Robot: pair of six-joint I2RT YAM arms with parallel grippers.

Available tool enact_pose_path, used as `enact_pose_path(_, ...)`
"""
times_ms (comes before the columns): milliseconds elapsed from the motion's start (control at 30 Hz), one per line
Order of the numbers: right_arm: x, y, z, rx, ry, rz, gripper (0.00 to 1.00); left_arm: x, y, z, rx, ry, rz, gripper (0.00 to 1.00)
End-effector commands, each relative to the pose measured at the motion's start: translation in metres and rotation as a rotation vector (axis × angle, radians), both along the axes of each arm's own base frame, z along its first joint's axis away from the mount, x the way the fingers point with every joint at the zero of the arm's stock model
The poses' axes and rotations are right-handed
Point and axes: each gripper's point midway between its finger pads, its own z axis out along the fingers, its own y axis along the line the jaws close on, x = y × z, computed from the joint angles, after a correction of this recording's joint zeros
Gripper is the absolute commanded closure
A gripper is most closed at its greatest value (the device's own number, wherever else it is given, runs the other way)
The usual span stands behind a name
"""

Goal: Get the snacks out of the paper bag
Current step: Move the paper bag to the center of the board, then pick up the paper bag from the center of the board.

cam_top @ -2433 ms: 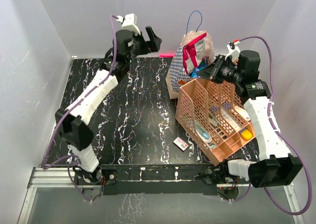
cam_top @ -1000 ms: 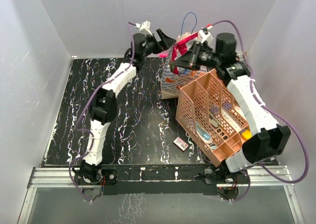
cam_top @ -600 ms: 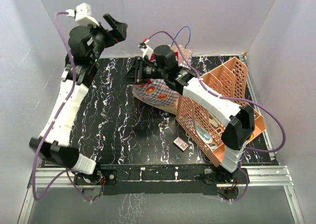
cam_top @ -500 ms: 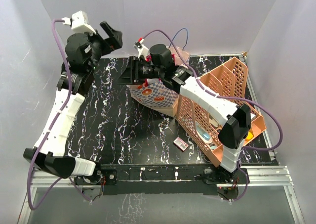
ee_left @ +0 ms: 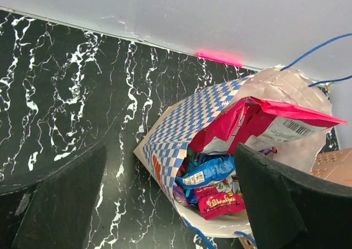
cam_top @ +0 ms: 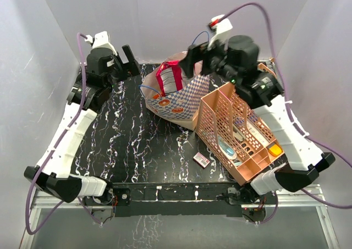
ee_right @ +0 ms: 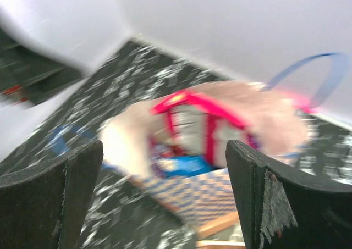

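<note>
The blue-and-white checkered paper bag (cam_top: 184, 101) lies tipped against the rack, its mouth toward the back left. A pink-red snack bag (cam_top: 170, 77) sticks out of the mouth. In the left wrist view the paper bag (ee_left: 181, 125) holds the pink-red bag (ee_left: 258, 122), a blue packet (ee_left: 212, 171) and a small pink pack (ee_left: 224, 197). My left gripper (cam_top: 131, 61) hovers open to the left of the mouth, shown wide (ee_left: 170, 205). My right gripper (cam_top: 200, 61) hangs open above the bag's back end, holding nothing; its blurred view (ee_right: 165, 205) shows the pink-red bag (ee_right: 203, 122).
A peach perforated rack (cam_top: 236, 125) with orange and white items stands at the right, touching the paper bag. A small white-pink box (cam_top: 202, 159) lies on the black marbled table (cam_top: 126, 144) in front of it. White walls close in the back and sides.
My right gripper has opened and swung up and to the right, away from the bag's mouth. The pink-red bag now stands out of the mouth. The rack stands as before.
</note>
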Motion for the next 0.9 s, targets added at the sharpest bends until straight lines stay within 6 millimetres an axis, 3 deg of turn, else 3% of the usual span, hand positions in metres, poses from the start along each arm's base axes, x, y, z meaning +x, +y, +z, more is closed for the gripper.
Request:
enact_pose_path(0,0.088,-0.087,-0.010,-0.129,-0.095,-0.310,0.01,-0.032,0.016,0.019,-0.059,-0.025,0.045,0.01)
enact_pose_path(100,0.135,-0.114,-0.015,-0.127,-0.104,-0.345,0.01,-0.045,0.016,0.020,-0.088,-0.023,0.029,0.02)
enact_pose_path(233,0.180,-0.104,-0.028,-0.104,-0.102,-0.241,0.03,-0.064,0.005,0.013,-0.177,0.022,-0.028,0.02)
enact_pose_path(300,0.193,-0.093,-0.034,-0.086,-0.092,-0.190,0.05,-0.075,-0.003,0.006,-0.241,0.055,-0.056,0.02)
enact_pose_path(433,0.208,-0.079,-0.042,-0.042,-0.086,-0.142,0.07,-0.096,-0.019,0.011,-0.353,0.060,-0.141,0.01)
enact_pose_path(533,0.220,-0.077,-0.055,-0.015,-0.076,-0.148,0.10,-0.103,-0.048,0.013,-0.448,0.066,-0.293,0.02)
enact_pose_path(667,0.230,-0.068,-0.061,0.032,-0.044,-0.110,0.36,-0.105,-0.083,-0.001,-0.590,0.176,-0.413,0.02)
enact_pose_path(800,0.230,-0.056,-0.053,0.087,-0.035,-0.054,0.63,-0.095,-0.084,-0.018,-0.650,0.269,-0.326,0.02)
enact_pose_path(867,0.229,-0.053,-0.052,0.100,-0.031,-0.040,0.71,-0.086,-0.087,-0.019,-0.702,0.293,-0.285,0.02)
